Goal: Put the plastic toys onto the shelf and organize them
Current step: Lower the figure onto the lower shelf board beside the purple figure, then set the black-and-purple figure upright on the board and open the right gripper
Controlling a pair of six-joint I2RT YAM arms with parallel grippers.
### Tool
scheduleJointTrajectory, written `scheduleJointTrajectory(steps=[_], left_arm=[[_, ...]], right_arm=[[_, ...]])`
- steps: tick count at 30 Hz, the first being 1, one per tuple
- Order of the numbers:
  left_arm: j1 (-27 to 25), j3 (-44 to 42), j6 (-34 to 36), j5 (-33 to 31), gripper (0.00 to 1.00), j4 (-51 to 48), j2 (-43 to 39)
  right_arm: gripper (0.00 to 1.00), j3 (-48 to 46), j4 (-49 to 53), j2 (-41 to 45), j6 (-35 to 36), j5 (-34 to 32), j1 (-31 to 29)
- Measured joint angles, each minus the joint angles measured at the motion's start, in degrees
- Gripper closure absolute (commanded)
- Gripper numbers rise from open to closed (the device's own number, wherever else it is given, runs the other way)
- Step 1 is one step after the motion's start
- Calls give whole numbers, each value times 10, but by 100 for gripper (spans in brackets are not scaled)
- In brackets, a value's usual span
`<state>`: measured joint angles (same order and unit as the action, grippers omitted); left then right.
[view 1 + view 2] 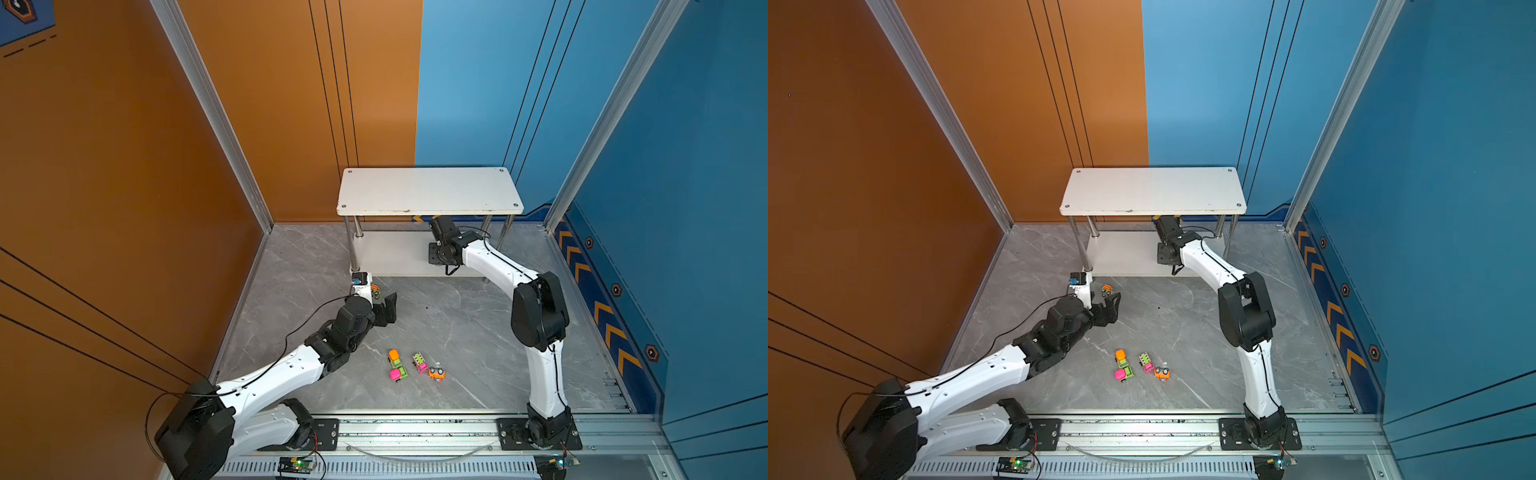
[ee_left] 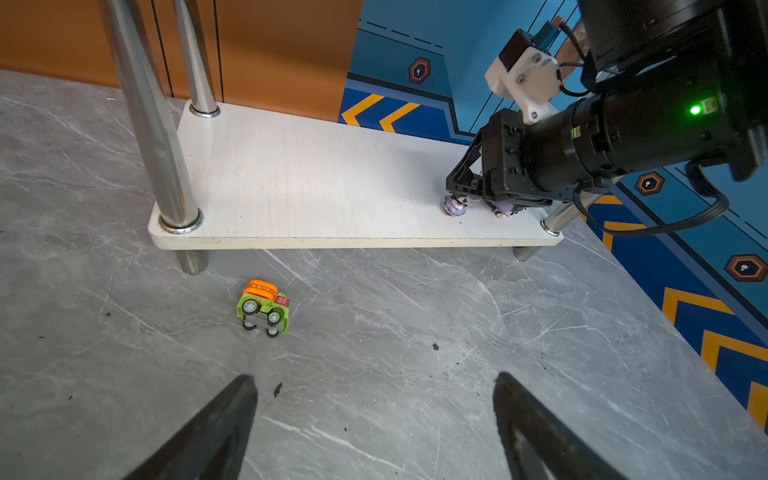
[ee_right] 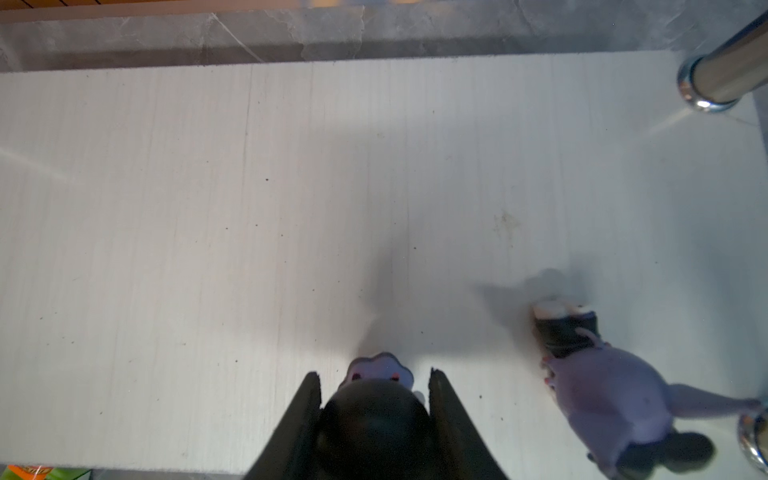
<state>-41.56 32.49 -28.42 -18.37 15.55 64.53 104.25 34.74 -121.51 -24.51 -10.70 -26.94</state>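
the green-and-orange toy car (image 2: 264, 307) lies tipped over on the desk (image 2: 415, 332), wheels showing, just in front of the lower board (image 2: 311, 187) of the shelf (image 1: 428, 191), near its front-left post (image 2: 157, 145). its long axis runs roughly in line with the gap of the left hand (image 2: 374, 378), whose fingers stand wide apart and empty. the car sits ahead of them, off toward one finger (so a sideways shift, probably a wrist turn, comes first). the left arm is plainly nearer: the right hand (image 3: 374, 374) is under the top board, clamped on a black-and-lilac figurine (image 3: 376, 419) at the lower board.
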Motion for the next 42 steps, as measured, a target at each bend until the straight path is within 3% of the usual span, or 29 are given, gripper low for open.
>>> scheduleJointTrajectory(steps=[13,18,30,35,38,42], left_arm=[[0,1,-5,5,10,0,6],[0,1,-6,5,10,0,6],[0,1,-6,5,10,0,6],[0,1,-6,5,10,0,6],[0,2,-6,5,9,0,6],[0,2,-6,5,10,0,6]], right_arm=[[76,-16,-9,4,0,0,0],[63,-16,-9,4,0,0,0],[48,-16,-8,-3,0,2,0],[49,-14,-8,-11,0,2,0],[61,-11,-8,-17,0,3,0],[64,-3,-8,-23,1,4,1]])
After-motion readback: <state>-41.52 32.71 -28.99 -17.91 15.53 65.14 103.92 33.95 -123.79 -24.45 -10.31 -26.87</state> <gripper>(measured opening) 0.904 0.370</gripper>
